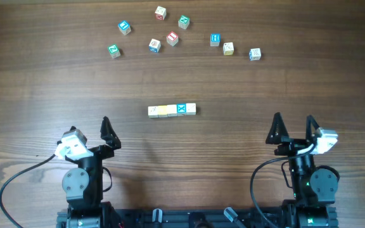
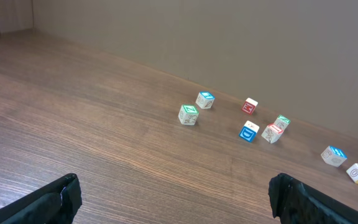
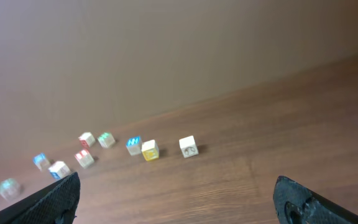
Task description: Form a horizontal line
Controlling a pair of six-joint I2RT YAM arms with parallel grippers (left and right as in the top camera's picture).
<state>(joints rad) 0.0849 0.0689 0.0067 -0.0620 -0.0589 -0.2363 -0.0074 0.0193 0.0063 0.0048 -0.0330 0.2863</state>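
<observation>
Markings first. The row of five cubes (image 1: pixel 172 110) lies near the middle of the surface (image 1: pixel 37 88). It runs left to right, each cube touching its neighbour, ahead of both arms and between them. The faces are white and pale yellow. The blue-marked cube (image 1: pixel 181 109), fourth from the left, shows a cross-like sign that I cannot read for certain. The leftmost cube bears faint dark marks, too small to read.

Nine loose cubes (image 1: pixel 172 38) lie scattered along the far side, well apart from the row. Their top faces are blue, green and red, plus one yellow-marked cube (image 1: pixel 228 48). In the left wrist view a blue-faced cube (image 2: pixel 248 132) carries what looks like a white D. A green-faced cube (image 2: pixel 189 114) carries something like a Z, not certain. The right wrist view is blurred and I can read no letters in it.

Materials: the cubes are small, square-edged and wood-like, with printed faces. The surface is dark brown with a matt wood grain.

The left pincer (image 1: pixel 89 125) stands wide open with nothing between its black, pointed fingers. The right pincer (image 1: pixel 293 119) is likewise wide open and holds nothing. Both are well apart from the row and touch no cube.
</observation>
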